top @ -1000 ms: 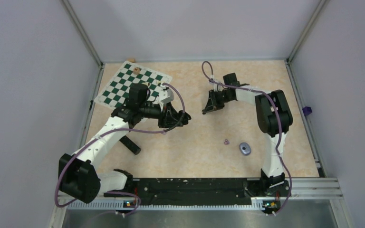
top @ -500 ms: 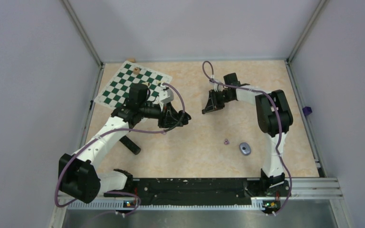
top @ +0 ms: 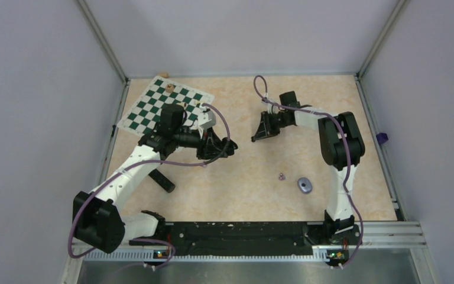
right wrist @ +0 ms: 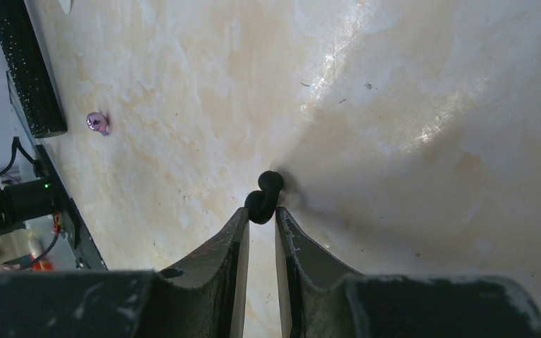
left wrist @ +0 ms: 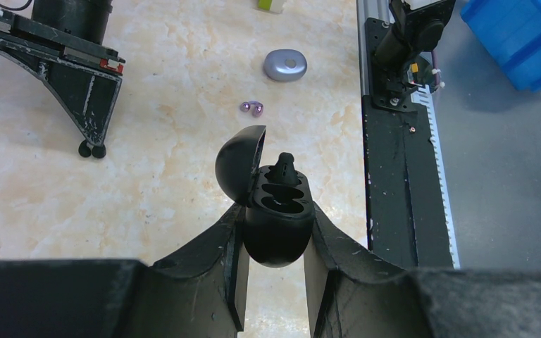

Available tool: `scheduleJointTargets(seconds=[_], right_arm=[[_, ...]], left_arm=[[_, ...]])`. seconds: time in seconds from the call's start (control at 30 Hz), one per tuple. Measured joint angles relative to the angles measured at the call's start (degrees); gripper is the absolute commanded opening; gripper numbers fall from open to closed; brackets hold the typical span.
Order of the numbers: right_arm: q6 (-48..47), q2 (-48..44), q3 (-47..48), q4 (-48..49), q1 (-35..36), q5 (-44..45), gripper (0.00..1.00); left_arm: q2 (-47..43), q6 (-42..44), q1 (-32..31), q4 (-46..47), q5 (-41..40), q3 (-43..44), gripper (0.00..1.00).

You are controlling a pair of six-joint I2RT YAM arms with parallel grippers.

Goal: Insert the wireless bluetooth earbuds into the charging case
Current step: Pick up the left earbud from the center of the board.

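My left gripper point(left wrist: 276, 224) is shut on an open black charging case point(left wrist: 279, 236) with its lid point(left wrist: 239, 160) swung to the left. One black earbud point(left wrist: 285, 166) sticks up from the far slot; the near slot looks empty. In the top view the left gripper point(top: 227, 148) is mid-table. My right gripper point(right wrist: 260, 213) is shut on a second black earbud point(right wrist: 263, 196) at its fingertips, close to the tabletop; it also shows in the top view point(top: 255, 137). A pale purple earbud point(top: 281, 176) lies on the table, also seen from the left wrist point(left wrist: 252, 107).
A closed grey-purple oval case point(top: 305, 184) lies right of the purple earbud, also in the left wrist view point(left wrist: 285, 65). A green chessboard point(top: 153, 112) with small pieces lies at the back left. A black bar point(top: 165, 182) lies near the left arm. Side walls enclose the table.
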Motion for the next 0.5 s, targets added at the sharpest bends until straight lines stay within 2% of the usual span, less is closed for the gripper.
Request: scheduleJointTargets(seconds=[0.5], right_arm=[[1.64, 0.37, 0.00, 1.66, 0.00, -0.66, 0.20]], left_arm=[[0.00, 0.00, 0.00, 0.00, 0.00, 0.00, 0.00]])
